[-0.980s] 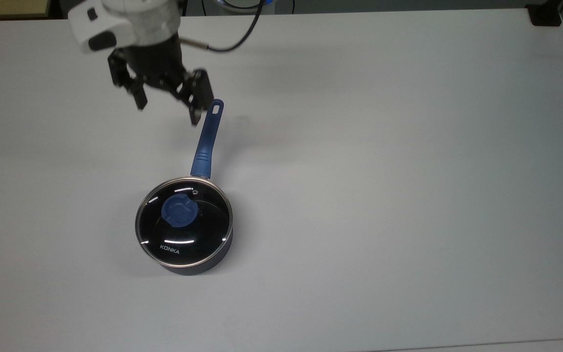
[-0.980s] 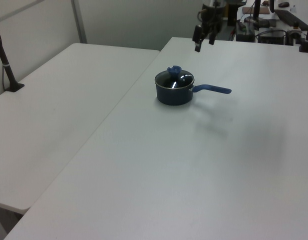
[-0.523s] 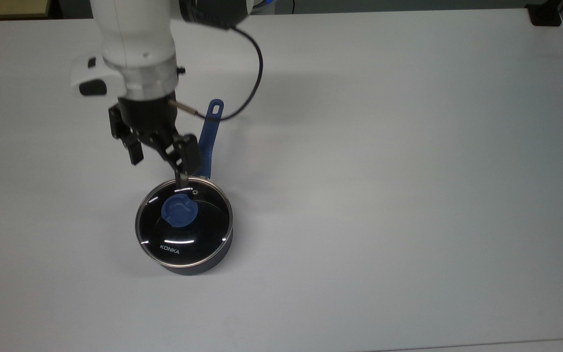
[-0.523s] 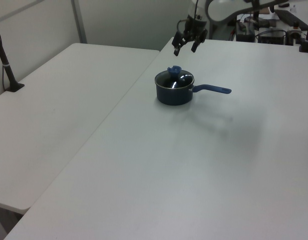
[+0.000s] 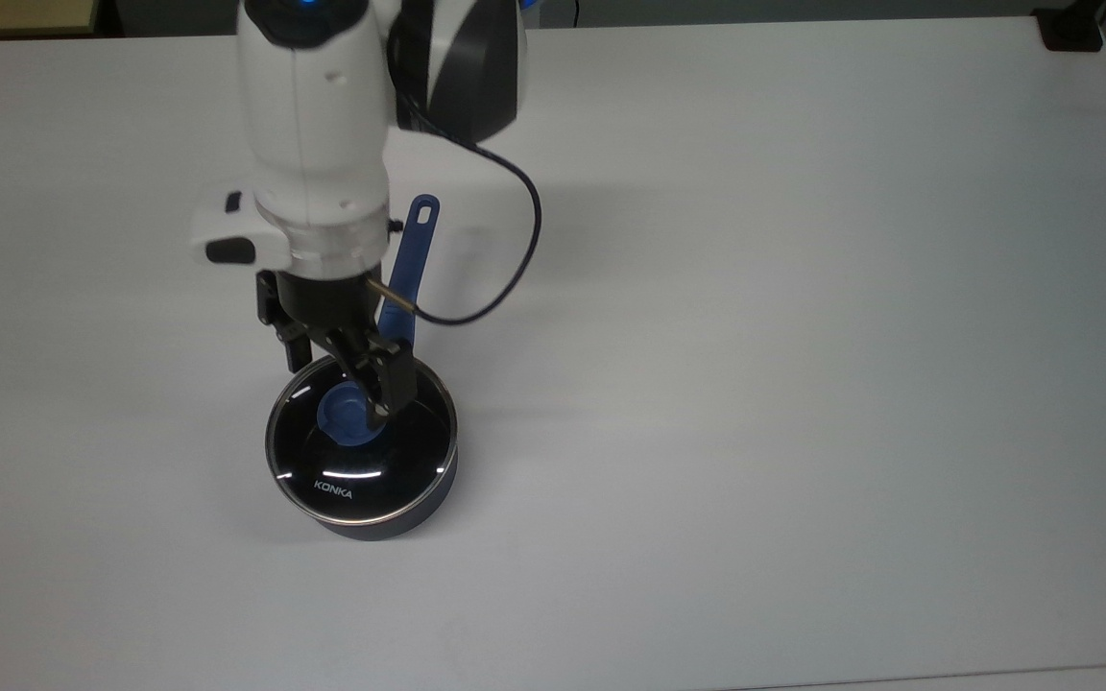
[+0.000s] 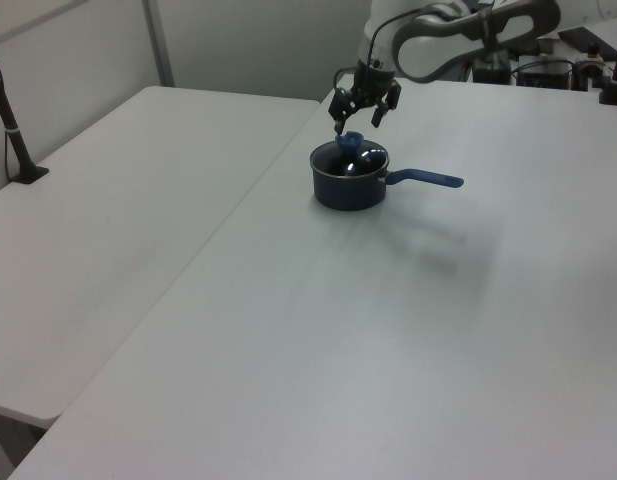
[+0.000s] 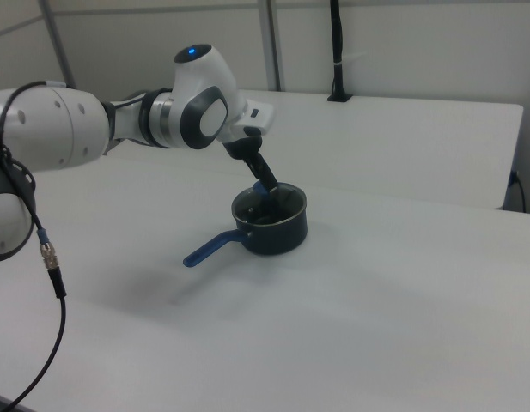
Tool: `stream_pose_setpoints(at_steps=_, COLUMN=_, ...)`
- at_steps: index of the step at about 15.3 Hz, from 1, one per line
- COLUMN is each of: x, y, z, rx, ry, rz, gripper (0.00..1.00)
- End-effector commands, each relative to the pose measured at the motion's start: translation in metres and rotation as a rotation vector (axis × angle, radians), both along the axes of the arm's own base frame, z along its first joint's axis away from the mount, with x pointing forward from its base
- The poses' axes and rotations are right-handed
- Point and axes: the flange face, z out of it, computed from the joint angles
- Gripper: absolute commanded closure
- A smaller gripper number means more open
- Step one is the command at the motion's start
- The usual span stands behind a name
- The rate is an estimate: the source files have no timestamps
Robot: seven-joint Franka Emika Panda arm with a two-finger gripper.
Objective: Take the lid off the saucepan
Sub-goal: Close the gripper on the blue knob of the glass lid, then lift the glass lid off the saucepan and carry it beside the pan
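Observation:
The saucepan is a small black pot standing on the white table, its long blue handle pointing toward the top view's upper edge. The lid is a clear glass disc with a steel rim and lies flat on the pot, with a blue knob at its centre. My gripper hangs open just over that knob, one finger on each side, gripping nothing. The left view shows the gripper a little above the knob and the saucepan. In the right view the gripper reaches down onto the saucepan.
A black cable loops from the arm over the table beside the handle. A second white table adjoins at the left view's left, with a dark post on it. The table lies bare around the pot.
The gripper has moved from beyond the handle's end, along the handle, down to over the lid's knob, staying open. Saucepan and lid have not moved.

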Motion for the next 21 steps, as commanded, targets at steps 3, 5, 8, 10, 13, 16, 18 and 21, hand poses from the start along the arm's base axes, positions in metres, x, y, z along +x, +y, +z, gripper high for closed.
stream_pose_setpoints(at_steps=3, x=0.014, y=0.008, z=-0.011, rx=-0.03, ry=-0.043, rz=-0.053, gripper=0.0)
stream_pose_setpoints(at_steps=5, x=0.014, y=0.01, z=-0.011, rx=-0.027, ry=-0.044, rz=-0.055, gripper=0.02)
stream_pose_setpoints(at_steps=8, x=0.014, y=0.019, z=-0.012, rx=-0.022, ry=-0.044, rz=-0.053, gripper=0.18)
stream_pose_setpoints(at_steps=10, x=0.014, y=0.021, z=-0.012, rx=-0.022, ry=-0.042, rz=-0.05, gripper=0.28)
stream_pose_setpoints(at_steps=13, x=0.014, y=0.02, z=-0.013, rx=-0.031, ry=-0.04, rz=-0.046, gripper=0.37)
stream_pose_setpoints(at_steps=16, x=0.014, y=0.02, z=-0.011, rx=-0.032, ry=-0.041, rz=-0.044, gripper=0.52)
stream_pose_setpoints(at_steps=18, x=0.012, y=0.016, z=-0.009, rx=-0.04, ry=-0.036, rz=-0.041, gripper=0.58)
stream_pose_setpoints(at_steps=21, x=0.008, y=0.013, z=0.02, rx=-0.043, ry=-0.066, rz=-0.026, gripper=0.6)
